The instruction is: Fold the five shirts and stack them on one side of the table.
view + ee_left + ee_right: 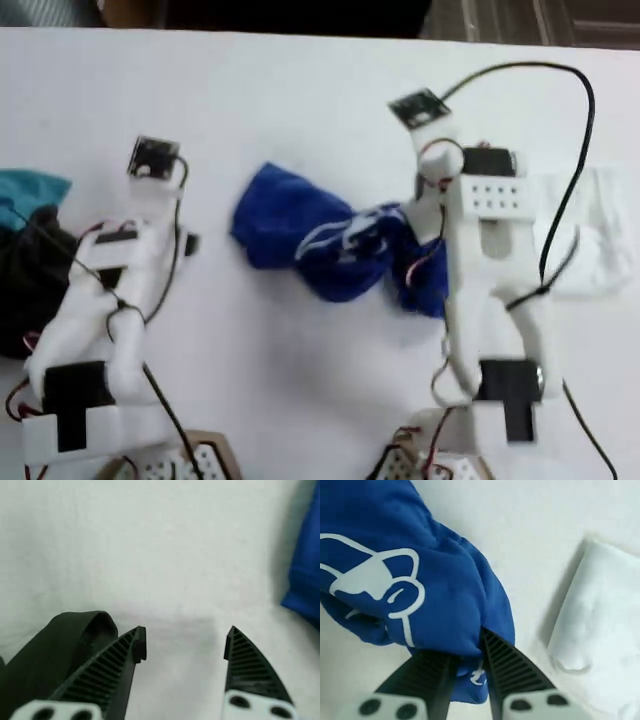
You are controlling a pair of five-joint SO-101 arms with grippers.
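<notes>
While our right gripper (470, 652) clamps the blue shirt (435, 580), we should send the left gripper (186, 636), jaws apart, to spread it.

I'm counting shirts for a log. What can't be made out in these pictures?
1. Black clothing and teal cloth, high view: cut off by the left edge, partly behind an arm; number of shirts unclear.
2. White shirt, high view: partly covered by the right arm.
3. Blue shirt, right wrist view: crumpled, so its print is partly folded away; the right gripper hides the pinched edge.
</notes>
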